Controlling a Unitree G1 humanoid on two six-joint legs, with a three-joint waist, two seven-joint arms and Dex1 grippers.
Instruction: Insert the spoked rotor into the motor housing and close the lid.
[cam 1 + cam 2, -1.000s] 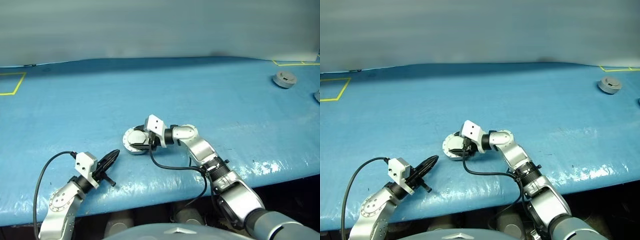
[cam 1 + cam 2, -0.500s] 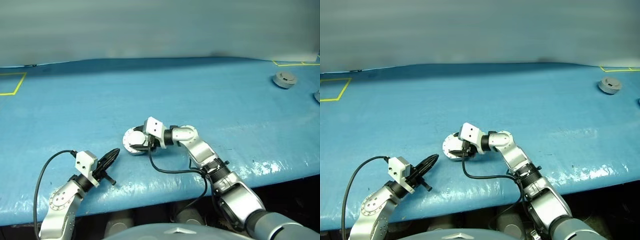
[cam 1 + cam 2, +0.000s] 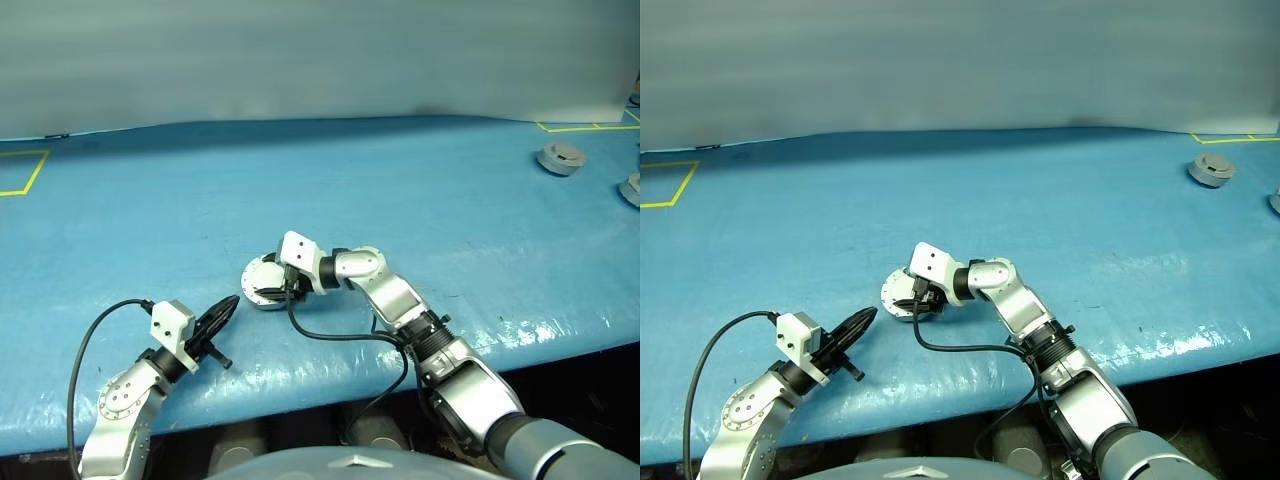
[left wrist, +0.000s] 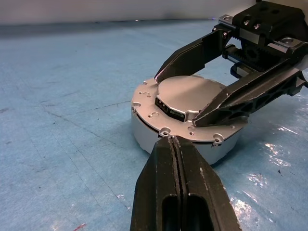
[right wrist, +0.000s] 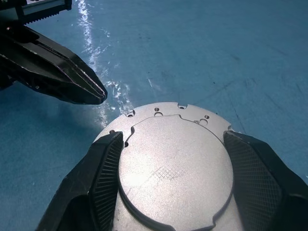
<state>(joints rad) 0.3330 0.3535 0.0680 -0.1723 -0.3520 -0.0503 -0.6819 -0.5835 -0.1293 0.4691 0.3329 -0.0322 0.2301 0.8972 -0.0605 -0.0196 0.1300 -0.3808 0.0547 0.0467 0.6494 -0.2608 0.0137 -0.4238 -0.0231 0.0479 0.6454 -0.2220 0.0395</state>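
The motor housing [image 3: 258, 291] is a round silver-grey cup near the table's front edge, and its lid [image 4: 188, 93] lies flat on top with the plain grey face up. My right gripper [image 5: 173, 137] is closed on the lid. Its black fingers [image 4: 240, 98] reach across the lid [image 5: 175, 168], one on each side of the raised centre. My left gripper [image 4: 172, 140] is shut and empty, its tip pointing at the housing's side [image 4: 144, 132] a short way off. This same left gripper [image 3: 224, 312] sits just to the left of and nearer than the housing. The spoked rotor is out of view.
Two separate grey pucks [image 3: 560, 157] [image 3: 632, 190] stand at the far right of the blue table. Yellow tape lines [image 3: 22, 168] mark the far left, and more tape [image 3: 585, 125] marks the far right. A black cable [image 3: 340, 335] hangs by the front edge [image 3: 300, 385].
The whole picture has slid slightly, so the camera moved. Both grippers and the housing keep their places.
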